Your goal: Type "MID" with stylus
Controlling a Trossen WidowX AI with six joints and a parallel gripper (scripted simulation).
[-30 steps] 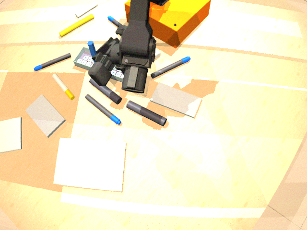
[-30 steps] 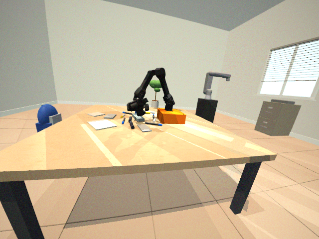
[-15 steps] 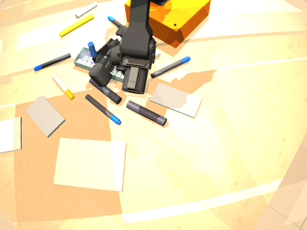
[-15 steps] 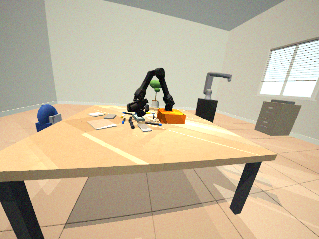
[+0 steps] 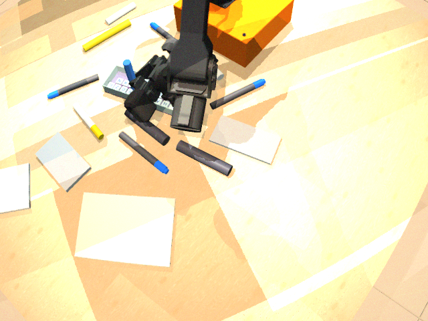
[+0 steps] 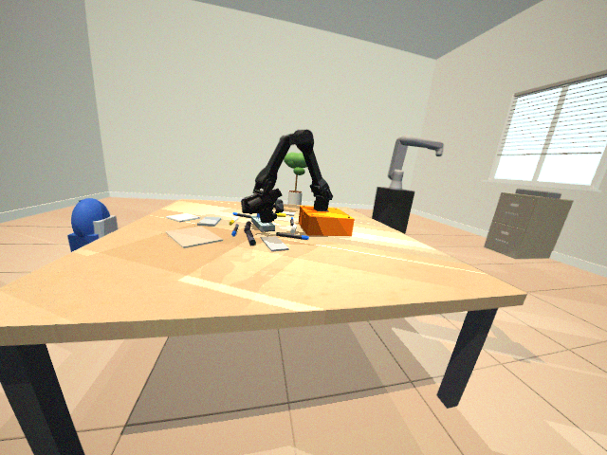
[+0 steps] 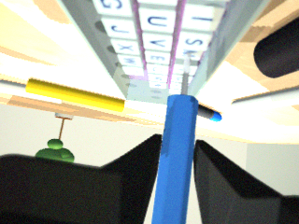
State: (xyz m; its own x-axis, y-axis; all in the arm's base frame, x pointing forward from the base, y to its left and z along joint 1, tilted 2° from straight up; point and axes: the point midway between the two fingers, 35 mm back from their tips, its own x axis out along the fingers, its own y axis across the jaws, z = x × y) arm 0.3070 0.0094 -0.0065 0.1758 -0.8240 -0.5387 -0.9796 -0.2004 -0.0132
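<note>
The keyboard (image 5: 117, 91) (image 6: 266, 227) (image 7: 145, 96) is a grey-green tray with white letter keys; the arm hides part of it in the top view. My gripper (image 5: 135, 81) (image 7: 177, 144) is shut on the blue stylus (image 5: 128, 68) (image 7: 176, 163), whose blue end sticks up past the fingers in the top view. In the wrist view its thin grey tip points down over the key row with I and S, at a partly covered key just beyond S. I cannot tell whether the tip touches that key.
A black cylinder (image 5: 146, 128) (image 7: 280, 51) lies close to the keyboard's near side, with another cylinder (image 5: 204, 158) farther out. Several pens and flat pads lie around, including a yellow stick (image 5: 107, 35) (image 7: 75, 94). The orange box (image 5: 228, 45) (image 6: 325, 224) stands at the arm's base.
</note>
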